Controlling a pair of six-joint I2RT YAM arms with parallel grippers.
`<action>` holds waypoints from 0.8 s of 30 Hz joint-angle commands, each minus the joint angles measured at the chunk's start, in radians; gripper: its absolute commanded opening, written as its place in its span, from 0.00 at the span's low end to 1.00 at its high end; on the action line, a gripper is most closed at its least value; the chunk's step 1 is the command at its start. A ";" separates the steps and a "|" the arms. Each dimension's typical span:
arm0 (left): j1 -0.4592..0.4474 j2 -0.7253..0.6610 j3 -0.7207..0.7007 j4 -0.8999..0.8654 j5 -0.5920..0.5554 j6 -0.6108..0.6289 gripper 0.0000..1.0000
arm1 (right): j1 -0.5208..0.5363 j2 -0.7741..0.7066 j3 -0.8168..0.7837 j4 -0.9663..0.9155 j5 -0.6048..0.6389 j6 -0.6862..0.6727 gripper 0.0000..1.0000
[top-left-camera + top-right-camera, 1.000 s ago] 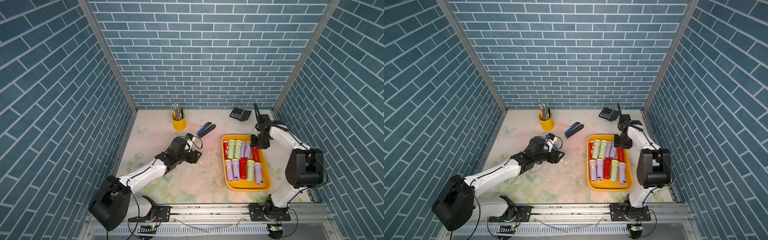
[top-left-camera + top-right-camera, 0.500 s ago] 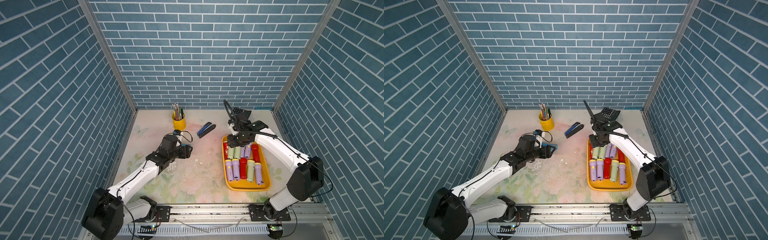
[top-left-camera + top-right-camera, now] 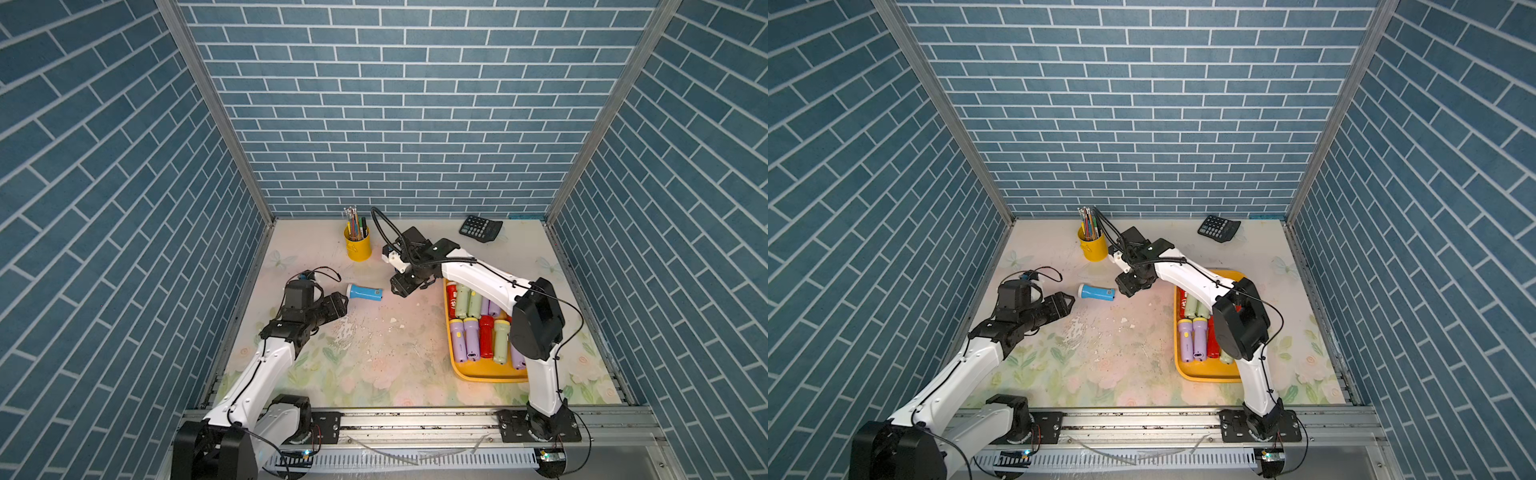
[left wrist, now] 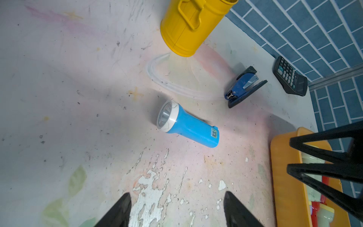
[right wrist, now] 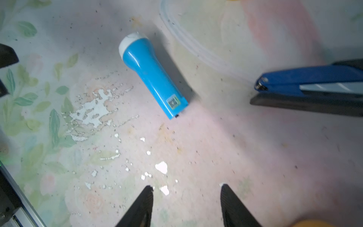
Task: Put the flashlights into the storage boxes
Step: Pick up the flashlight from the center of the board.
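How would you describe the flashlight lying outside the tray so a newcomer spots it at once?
Start at the yellow tray, then look across the table toward the pen cup. There lies the blue flashlight, alone: the only blue, white-headed one.

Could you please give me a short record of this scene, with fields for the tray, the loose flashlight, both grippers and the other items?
Yellow tray: holds the other flashlights, which are lilac, pale green and red
Blue flashlight: lies on its side on the table, outside the tray
Left gripper: open, empty, near the flashlight's head, not touching it
Right gripper: open, empty, near the flashlight's tail end, not touching it
Other items: pen cup, stapler, calculator
Left to do: blue flashlight not yet in the tray
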 commanded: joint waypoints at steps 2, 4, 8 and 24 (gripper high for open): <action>0.032 -0.004 -0.022 -0.015 0.037 -0.012 0.75 | 0.008 0.096 0.123 0.003 -0.053 -0.100 0.60; 0.043 -0.002 -0.021 -0.016 0.047 -0.009 0.75 | 0.011 0.154 0.165 0.005 -0.061 -0.113 0.61; 0.059 0.000 -0.022 -0.014 0.056 -0.007 0.75 | 0.011 0.230 0.241 0.005 -0.125 -0.123 0.61; 0.081 0.011 -0.028 -0.005 0.075 -0.004 0.75 | 0.020 0.441 0.434 -0.012 -0.224 -0.142 0.58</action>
